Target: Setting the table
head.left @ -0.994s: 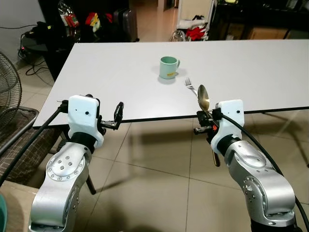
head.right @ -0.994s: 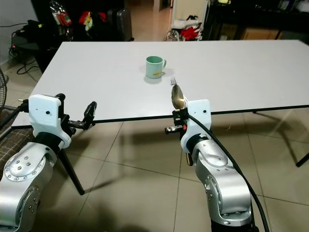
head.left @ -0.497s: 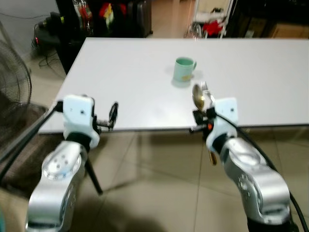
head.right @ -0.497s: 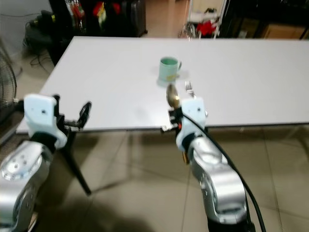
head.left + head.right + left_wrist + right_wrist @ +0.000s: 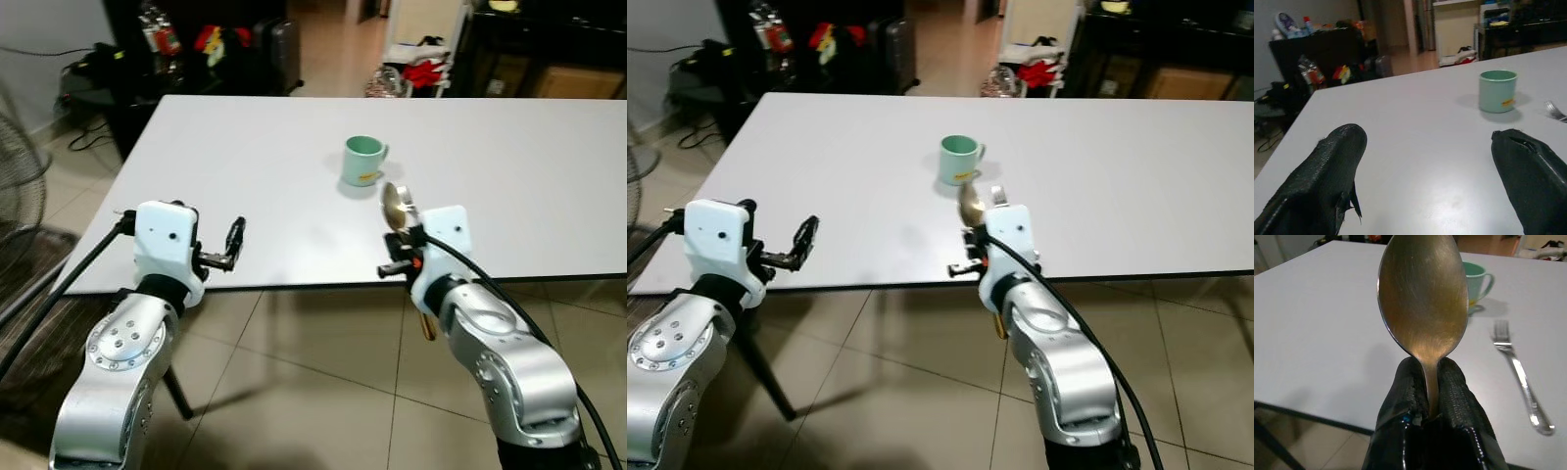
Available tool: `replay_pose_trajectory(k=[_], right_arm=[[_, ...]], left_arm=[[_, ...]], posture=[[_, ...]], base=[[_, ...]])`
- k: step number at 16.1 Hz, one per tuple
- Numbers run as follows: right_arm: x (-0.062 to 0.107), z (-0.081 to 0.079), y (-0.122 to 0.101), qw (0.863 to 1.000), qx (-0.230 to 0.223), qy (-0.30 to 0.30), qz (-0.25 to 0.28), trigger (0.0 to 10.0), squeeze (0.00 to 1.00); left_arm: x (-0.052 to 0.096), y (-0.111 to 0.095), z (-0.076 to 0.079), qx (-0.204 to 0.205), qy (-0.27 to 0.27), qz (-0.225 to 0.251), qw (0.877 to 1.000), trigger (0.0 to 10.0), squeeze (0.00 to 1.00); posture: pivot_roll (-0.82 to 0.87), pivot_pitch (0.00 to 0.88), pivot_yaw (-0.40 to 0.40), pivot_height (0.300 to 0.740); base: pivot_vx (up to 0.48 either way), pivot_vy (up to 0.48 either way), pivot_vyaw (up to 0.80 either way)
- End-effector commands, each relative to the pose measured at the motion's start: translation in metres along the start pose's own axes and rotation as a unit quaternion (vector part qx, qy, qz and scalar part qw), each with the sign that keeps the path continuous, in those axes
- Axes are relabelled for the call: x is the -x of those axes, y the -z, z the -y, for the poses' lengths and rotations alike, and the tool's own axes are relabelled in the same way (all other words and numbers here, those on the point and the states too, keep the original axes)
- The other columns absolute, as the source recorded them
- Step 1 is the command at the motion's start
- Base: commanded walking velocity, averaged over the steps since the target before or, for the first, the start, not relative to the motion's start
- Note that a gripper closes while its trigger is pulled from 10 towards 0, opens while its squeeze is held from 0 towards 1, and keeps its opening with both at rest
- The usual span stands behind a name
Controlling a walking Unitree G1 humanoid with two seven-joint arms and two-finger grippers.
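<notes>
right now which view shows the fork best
The right wrist view: the whole fork lies in plain sight on the table, beside the spoon held in the right gripper. The left wrist view catches just its tines at the picture's edge; in the eye views the right gripper mostly covers it.

Table (image 5: pixel 245 137): plain white top. Mug (image 5: pixel 361 161): mint green, small yellow mark on its side. Spoon (image 5: pixel 1422 293): brushed golden-bronze bowl. Fork (image 5: pixel 1520 374): silver. Right gripper (image 5: pixel 1431 396): black textured fingers. Left gripper (image 5: pixel 1435 171): black. Floor (image 5: pixel 313 382): beige tiles, dark grout lines.
</notes>
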State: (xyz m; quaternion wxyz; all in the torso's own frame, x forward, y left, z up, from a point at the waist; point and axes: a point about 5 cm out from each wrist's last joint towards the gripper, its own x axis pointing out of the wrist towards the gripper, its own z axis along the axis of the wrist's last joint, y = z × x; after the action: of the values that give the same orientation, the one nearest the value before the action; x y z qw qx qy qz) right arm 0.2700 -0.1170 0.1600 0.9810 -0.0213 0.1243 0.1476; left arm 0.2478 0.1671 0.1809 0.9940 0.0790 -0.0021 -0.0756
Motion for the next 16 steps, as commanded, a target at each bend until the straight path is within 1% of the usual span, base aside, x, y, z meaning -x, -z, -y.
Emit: replay_pose_trajectory(k=[1,5,7,8,11,13,16], right_arm=[[-0.002,0.005,-0.001,1.000,0.000,0.007,-0.002,10.0,0.00],[-0.005,0.005,-0.004,1.000,0.001,0.004,0.004,10.0,0.00],[-0.004,0.004,-0.005,1.000,0.002,0.001,0.012,10.0,0.00],[-0.004,0.002,-0.005,1.000,0.004,-0.008,0.012,10.0,0.00],[-0.005,-0.001,-0.001,1.000,0.016,-0.017,0.005,10.0,0.00],[-0.006,-0.001,-0.002,1.000,-0.005,-0.014,0.009,10.0,0.00],[-0.006,0.000,0.000,1.000,-0.011,-0.012,0.006,10.0,0.00]], left_arm=[[0.000,-0.003,0.006,0.000,0.016,0.005,1.000,10.0,0.00],[0.004,0.003,0.006,0.008,0.013,-0.004,1.000,10.0,0.00],[0.007,0.006,0.006,0.026,0.000,-0.004,1.000,10.0,0.00],[0.008,0.008,0.006,0.027,-0.002,-0.006,1.000,10.0,0.00],[0.009,0.010,0.007,0.024,-0.002,-0.008,1.000,10.0,0.00],[0.009,0.010,0.008,0.023,0.001,-0.007,1.000,10.0,0.00],[0.009,0.011,0.009,0.016,0.009,-0.007,1.000,10.0,0.00]], posture=[[-0.09,0.004,-0.003,0.740],[-0.10,0.000,-0.001,0.740],[-0.09,0.000,-0.013,0.740],[-0.09,0.000,-0.018,0.740],[-0.09,0.000,-0.023,0.740],[-0.10,0.000,-0.022,0.740],[-0.10,0.000,-0.018,0.740]], base=[[0.240,0.000,0.00],[0.244,0.000,0.00],[0.244,0.000,0.00],[0.240,0.000,0.00],[0.241,0.000,0.75],[0.242,0.000,0.00],[0.246,0.000,0.00]])
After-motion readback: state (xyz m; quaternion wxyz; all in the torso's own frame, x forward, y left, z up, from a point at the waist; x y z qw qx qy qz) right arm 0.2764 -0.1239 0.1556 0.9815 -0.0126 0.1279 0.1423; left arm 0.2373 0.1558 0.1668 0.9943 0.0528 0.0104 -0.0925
